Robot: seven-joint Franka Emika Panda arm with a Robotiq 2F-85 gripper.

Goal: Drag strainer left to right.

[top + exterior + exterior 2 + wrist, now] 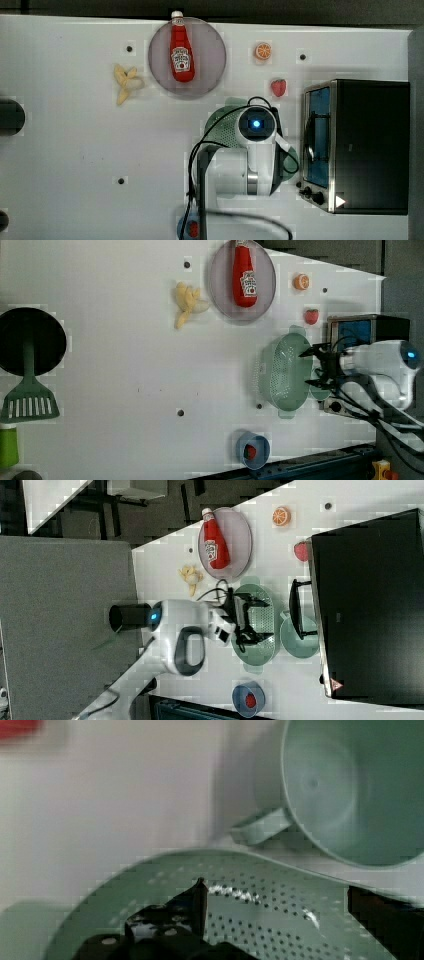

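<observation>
The pale mint-green strainer (pixel 285 372) lies on the white table, its perforated bowl facing up, and it also shows in the right view (pixel 255 625) and, half under the arm, in the top view (pixel 224 129). My gripper (pixel 306 369) is open wide, its black fingers hanging over the strainer's rim on the side toward the mug. In the wrist view the gripper (pixel 280 902) has one fingertip (pixel 200 895) low over the holed bowl (pixel 260 930), and nothing is held. The round mint-green mug (pixel 350 785) stands just beyond that rim.
A toaster oven (pixel 360 145) stands close beside the strainer and mug (pixel 299 637). A ketchup bottle (pixel 181 47) lies on a grey plate (pixel 207 70), with a banana (pixel 125 82), orange slice (pixel 263 50) and strawberry (pixel 278 87) nearby. A blue bowl (pixel 252 450), black pan (pixel 30 340) and green spatula (pixel 30 400) lie farther off.
</observation>
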